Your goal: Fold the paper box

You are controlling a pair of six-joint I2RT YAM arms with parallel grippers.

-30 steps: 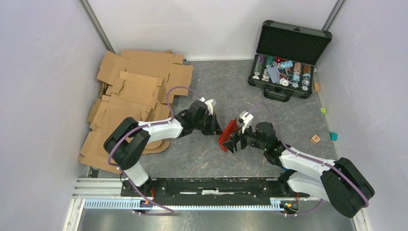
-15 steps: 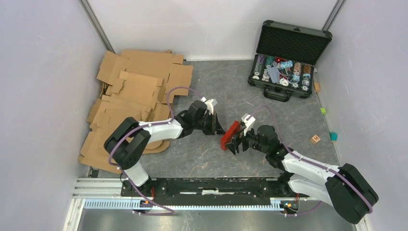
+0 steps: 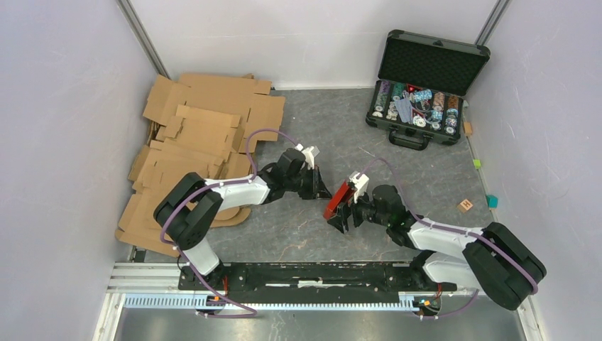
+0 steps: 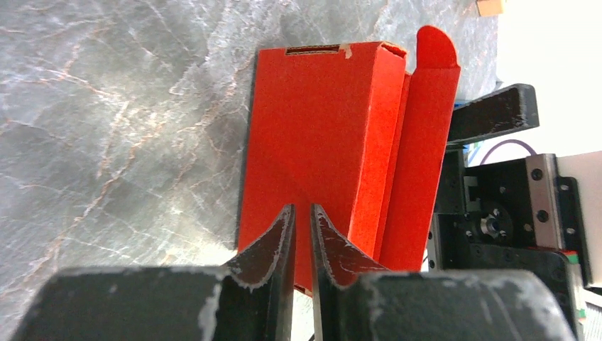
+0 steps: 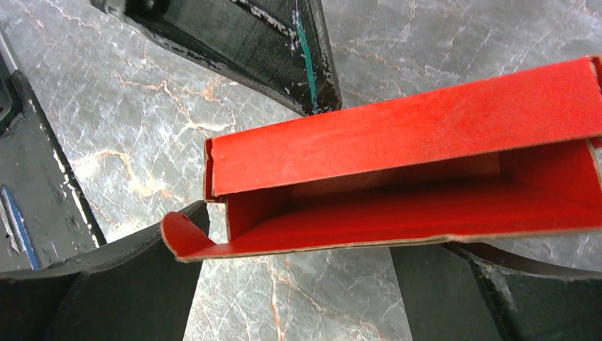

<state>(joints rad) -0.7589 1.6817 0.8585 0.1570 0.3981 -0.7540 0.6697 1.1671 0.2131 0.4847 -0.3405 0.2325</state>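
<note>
The red paper box [image 3: 341,195] stands tilted on edge at mid-table between both grippers. In the left wrist view its broad face [image 4: 319,128] fills the middle, with a side flap and rounded tab raised to the right. My left gripper [image 3: 321,188] [image 4: 299,213] is shut with nothing between its jaws, its tips against that face. My right gripper [image 3: 342,215] [image 5: 305,245] is open wide. The box's open inside [image 5: 397,135] lies across its spread fingers [image 5: 106,284], and the tab curls over the left one. The left gripper's fingers [image 5: 270,42] touch the far side.
Brown corrugated cardboard sheets [image 3: 199,142] are piled at the back left. An open black case of poker chips [image 3: 422,78] sits at the back right. A small wooden cube [image 3: 466,205] and a teal cube [image 3: 492,202] lie by the right wall.
My right wrist has drawn a little to the left and nearer, keeping the box against the left gripper. The left arm has barely moved.
</note>
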